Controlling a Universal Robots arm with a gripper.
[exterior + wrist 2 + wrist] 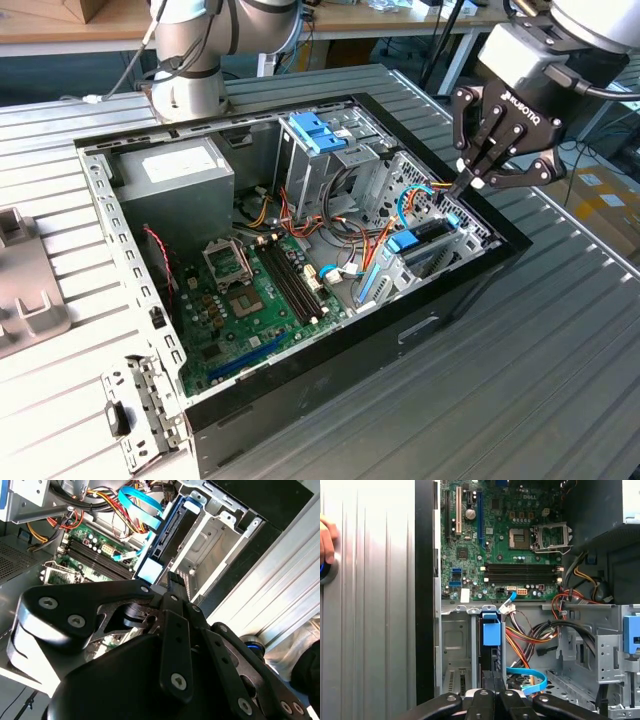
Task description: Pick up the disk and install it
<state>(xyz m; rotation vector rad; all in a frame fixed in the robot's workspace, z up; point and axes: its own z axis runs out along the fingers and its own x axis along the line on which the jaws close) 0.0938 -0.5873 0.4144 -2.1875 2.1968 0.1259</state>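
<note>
We are pressing the end effector point(467, 183), fingers together, onto the disk point(428, 232) at mid-right, apparently seating it.

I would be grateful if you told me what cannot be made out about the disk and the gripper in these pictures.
Whether the gripper touches the disk: in both wrist views the gripper's own body covers that spot.
The disk's lower part: sunk in the drive bay, whose metal walls hide it in the exterior view.
The hand in the first wrist view: cut off by the picture's edge.
</note>
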